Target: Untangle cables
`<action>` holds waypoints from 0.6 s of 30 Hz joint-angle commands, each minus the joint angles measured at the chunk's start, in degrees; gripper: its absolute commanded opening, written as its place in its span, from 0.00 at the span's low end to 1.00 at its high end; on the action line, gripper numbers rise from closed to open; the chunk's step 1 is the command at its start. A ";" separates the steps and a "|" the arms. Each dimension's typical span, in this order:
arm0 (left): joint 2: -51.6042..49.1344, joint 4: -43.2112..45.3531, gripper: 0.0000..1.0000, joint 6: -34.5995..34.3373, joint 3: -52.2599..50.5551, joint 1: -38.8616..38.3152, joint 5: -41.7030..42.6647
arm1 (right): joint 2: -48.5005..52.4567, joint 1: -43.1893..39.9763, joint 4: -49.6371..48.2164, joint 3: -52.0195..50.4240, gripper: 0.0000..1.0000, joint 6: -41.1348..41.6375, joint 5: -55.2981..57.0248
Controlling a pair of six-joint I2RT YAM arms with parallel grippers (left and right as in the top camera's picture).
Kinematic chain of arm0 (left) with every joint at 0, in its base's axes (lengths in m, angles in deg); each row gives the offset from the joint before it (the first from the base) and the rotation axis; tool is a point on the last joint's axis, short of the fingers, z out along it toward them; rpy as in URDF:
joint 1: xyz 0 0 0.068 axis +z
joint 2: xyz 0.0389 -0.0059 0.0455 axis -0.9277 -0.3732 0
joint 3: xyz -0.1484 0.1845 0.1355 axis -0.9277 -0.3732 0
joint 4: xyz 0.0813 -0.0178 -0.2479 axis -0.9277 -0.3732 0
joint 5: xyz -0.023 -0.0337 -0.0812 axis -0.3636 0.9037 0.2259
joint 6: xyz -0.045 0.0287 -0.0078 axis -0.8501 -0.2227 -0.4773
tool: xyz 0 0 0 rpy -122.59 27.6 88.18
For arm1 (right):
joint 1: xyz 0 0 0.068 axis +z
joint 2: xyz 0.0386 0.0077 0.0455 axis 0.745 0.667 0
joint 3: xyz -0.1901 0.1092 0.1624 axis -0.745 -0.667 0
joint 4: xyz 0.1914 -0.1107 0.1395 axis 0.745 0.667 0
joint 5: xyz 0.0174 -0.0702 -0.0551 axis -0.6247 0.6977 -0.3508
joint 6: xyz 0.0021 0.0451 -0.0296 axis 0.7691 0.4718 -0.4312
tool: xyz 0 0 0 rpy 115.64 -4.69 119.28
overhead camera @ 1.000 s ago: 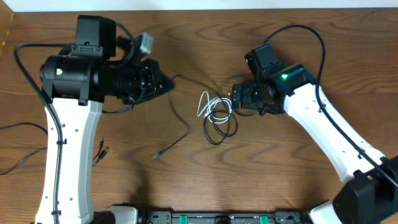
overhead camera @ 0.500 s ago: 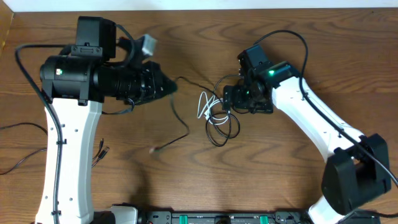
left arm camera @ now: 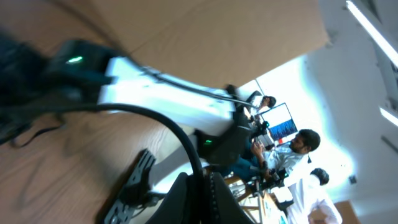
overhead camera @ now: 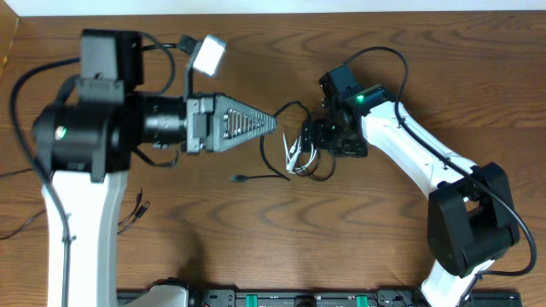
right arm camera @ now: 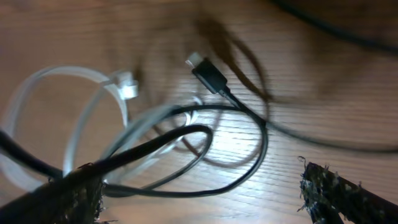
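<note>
The cables lie as a small bundle (overhead camera: 299, 158) mid-table: a thin white cable (overhead camera: 293, 153) looped with thin black cable. One black cable (overhead camera: 286, 107) runs from the bundle to my left gripper (overhead camera: 273, 124), and its loose end plug (overhead camera: 239, 178) lies in front. In the left wrist view my left gripper (left arm camera: 202, 180) is shut on this black cable (left arm camera: 180, 134). My right gripper (overhead camera: 311, 141) sits over the bundle. In the right wrist view it (right arm camera: 205, 199) is open, its fingers astride a black loop (right arm camera: 249, 168), with the white cable (right arm camera: 74, 124) and a black plug (right arm camera: 208, 73) beyond.
Thin dark wires (overhead camera: 136, 213) lie near the left arm's base. A thick black cord (overhead camera: 384, 55) arcs over the right arm. A black rail (overhead camera: 281, 298) runs along the front edge. The table's back edge is at the top.
My left gripper has reached right toward the bundle with the black cable, dragging its loose plug right and back. My right gripper has moved left onto the bundle.
</note>
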 commanded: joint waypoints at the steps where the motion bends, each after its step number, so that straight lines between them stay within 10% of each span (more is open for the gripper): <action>1: 5.16 5.27 0.07 -9.25 0.28 -0.07 5.46 | 1.79 0.28 0.09 -0.31 0.99 4.76 8.00; 4: 9.14 15.45 0.07 -19.50 0.33 -0.07 5.42 | 2.60 0.24 0.15 -0.31 0.95 4.74 9.64; 9: 14.91 36.59 0.07 -40.26 0.33 -0.07 5.40 | 2.95 -0.87 1.44 -0.31 0.59 4.74 9.79; 18: 18.93 66.71 0.07 -68.63 0.33 -0.07 5.42 | 2.93 -6.86 8.15 -0.31 0.59 4.74 10.16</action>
